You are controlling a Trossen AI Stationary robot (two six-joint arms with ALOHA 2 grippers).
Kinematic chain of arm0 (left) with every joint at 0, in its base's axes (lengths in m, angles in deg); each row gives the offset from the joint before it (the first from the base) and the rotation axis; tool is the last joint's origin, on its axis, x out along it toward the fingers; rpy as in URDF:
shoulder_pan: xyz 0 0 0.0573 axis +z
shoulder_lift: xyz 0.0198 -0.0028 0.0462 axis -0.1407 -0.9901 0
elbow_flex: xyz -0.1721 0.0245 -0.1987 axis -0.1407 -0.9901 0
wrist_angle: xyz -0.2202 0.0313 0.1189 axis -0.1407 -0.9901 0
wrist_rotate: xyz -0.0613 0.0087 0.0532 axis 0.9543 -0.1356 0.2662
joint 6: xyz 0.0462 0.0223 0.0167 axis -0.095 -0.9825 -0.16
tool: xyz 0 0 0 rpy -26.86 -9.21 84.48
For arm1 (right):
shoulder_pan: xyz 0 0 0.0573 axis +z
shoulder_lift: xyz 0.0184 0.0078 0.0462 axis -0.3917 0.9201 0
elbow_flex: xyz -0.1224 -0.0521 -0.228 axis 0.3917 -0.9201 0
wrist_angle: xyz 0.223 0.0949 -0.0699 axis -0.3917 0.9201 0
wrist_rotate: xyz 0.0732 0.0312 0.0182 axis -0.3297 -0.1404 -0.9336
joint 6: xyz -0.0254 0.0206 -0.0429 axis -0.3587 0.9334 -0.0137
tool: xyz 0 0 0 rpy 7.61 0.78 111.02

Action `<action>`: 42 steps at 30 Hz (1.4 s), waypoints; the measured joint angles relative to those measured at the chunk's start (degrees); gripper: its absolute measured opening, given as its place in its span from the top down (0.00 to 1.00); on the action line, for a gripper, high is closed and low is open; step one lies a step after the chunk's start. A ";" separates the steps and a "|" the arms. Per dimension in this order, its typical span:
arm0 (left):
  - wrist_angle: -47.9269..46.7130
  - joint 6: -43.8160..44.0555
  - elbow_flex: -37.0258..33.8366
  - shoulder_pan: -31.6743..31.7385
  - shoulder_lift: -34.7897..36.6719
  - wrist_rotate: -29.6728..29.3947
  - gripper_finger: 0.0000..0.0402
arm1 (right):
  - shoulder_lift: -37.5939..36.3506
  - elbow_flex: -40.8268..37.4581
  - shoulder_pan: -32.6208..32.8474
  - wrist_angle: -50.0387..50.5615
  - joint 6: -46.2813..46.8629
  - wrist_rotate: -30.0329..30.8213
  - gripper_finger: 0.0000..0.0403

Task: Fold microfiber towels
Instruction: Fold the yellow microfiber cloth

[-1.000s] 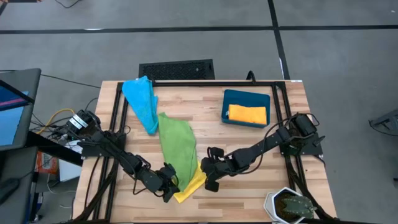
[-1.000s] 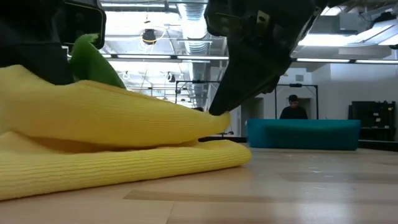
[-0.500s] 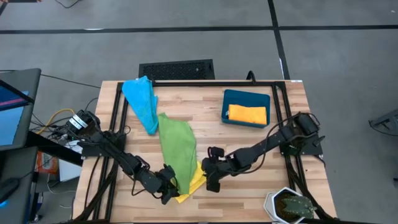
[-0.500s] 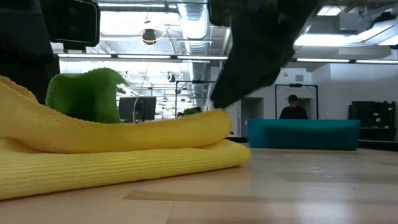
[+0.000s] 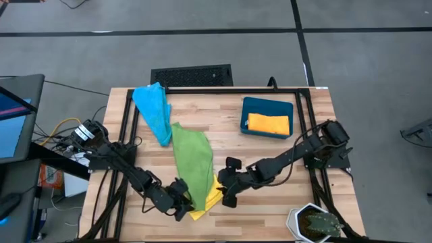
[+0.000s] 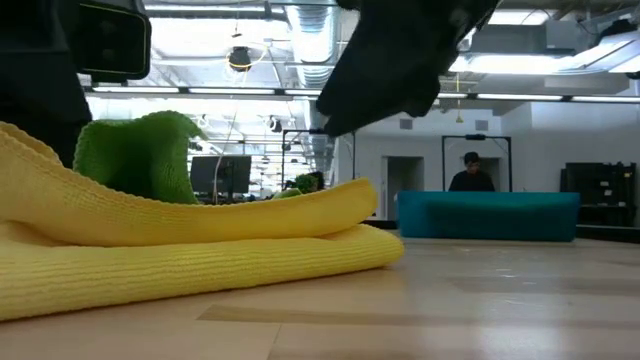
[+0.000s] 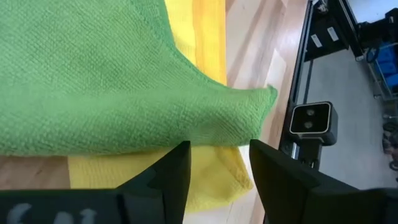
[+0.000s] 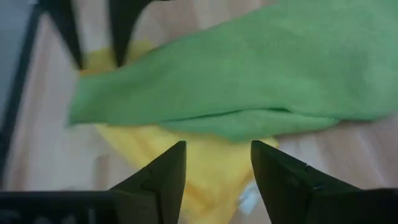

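Table (image 5: 229, 125): light wood-plank top edged by a black frame. Lying directly on it: a light blue towel (image 5: 154, 109) near the far left corner, a green towel (image 5: 192, 156) stretched across the middle with its near end draped over a folded yellow towel (image 5: 212, 198) at the near edge. A dark teal bin (image 5: 267, 106) at the far right holds an orange towel (image 5: 268, 123).

One towel (image 5: 192, 156) atop another (image 5: 210, 199) — overlapping
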 joint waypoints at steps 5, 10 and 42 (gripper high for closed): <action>-0.20 0.59 0.00 -1.16 0.01 -0.76 0.65 | 0.18 0.00 -4.30 -1.14 -3.68 4.38 0.52; -2.33 0.89 -0.02 -1.46 0.01 -2.62 0.68 | 0.18 -0.02 -11.49 -1.27 -4.22 1.80 0.53; -4.63 1.28 -0.04 -2.69 0.05 -3.12 0.99 | 17.93 16.91 -30.51 6.01 -8.86 2.19 0.95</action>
